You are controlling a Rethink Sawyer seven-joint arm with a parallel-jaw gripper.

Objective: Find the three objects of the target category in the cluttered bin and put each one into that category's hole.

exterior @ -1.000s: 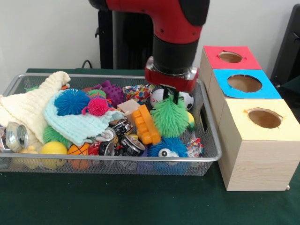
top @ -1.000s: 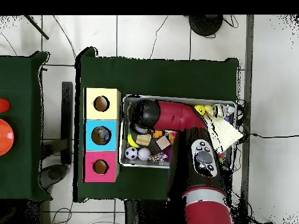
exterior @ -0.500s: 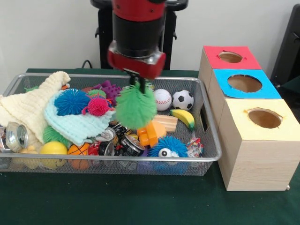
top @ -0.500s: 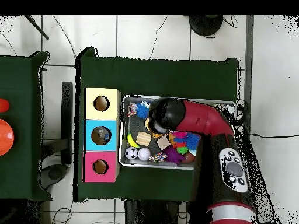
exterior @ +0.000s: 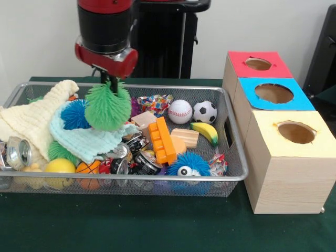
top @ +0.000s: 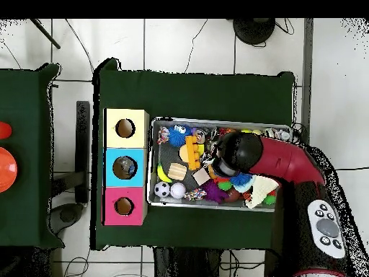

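Observation:
My gripper is shut on a green spiky ball, which hangs just above the left-middle of the wire bin, over a pale blue cloth. In the overhead view the red arm covers the gripper and the ball. Three hole boxes stand beside the bin: red, blue and yellow; from above they read yellow, blue, red.
The bin also holds a baseball, a soccer ball, a banana, an orange block, a blue fuzzy toy with an eye, a cream cloth and crushed cans.
The gripper has lifted the green spiky ball out of the bin's right half and carried it left, away from the boxes. The baseball, soccer ball and banana now show.

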